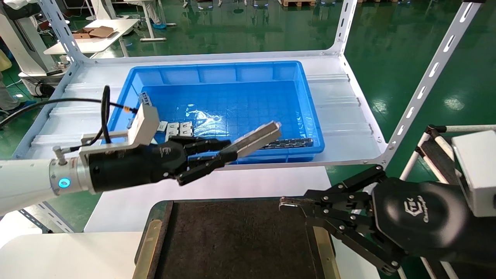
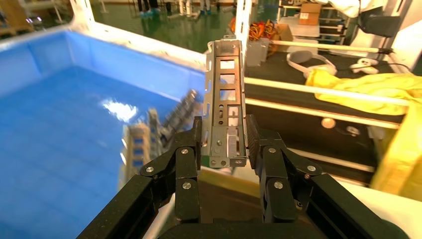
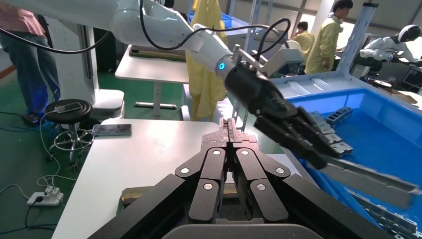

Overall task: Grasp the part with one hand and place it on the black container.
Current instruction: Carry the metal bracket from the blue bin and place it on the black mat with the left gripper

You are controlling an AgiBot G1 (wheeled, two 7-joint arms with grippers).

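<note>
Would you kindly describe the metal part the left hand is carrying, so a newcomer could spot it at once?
Start at the large blue plastic bin on the white shelf; over its near wall the black left gripper is shut on one end of a long silver-grey metal channel. Rectangular cutouts run along it, and it is held in the air, unlike the grey slotted channels and dark chain-like strip lying in the bin.

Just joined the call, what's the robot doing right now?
The left gripper is shut on a long narrow silver-grey metal channel part with rectangular cutouts, holding it in the air over the near edge of the blue plastic bin. The flat dark felt-like container with brass-coloured strips lies nearer the robot with nothing on it. The right gripper is shut, idle at that container's right edge.
</note>
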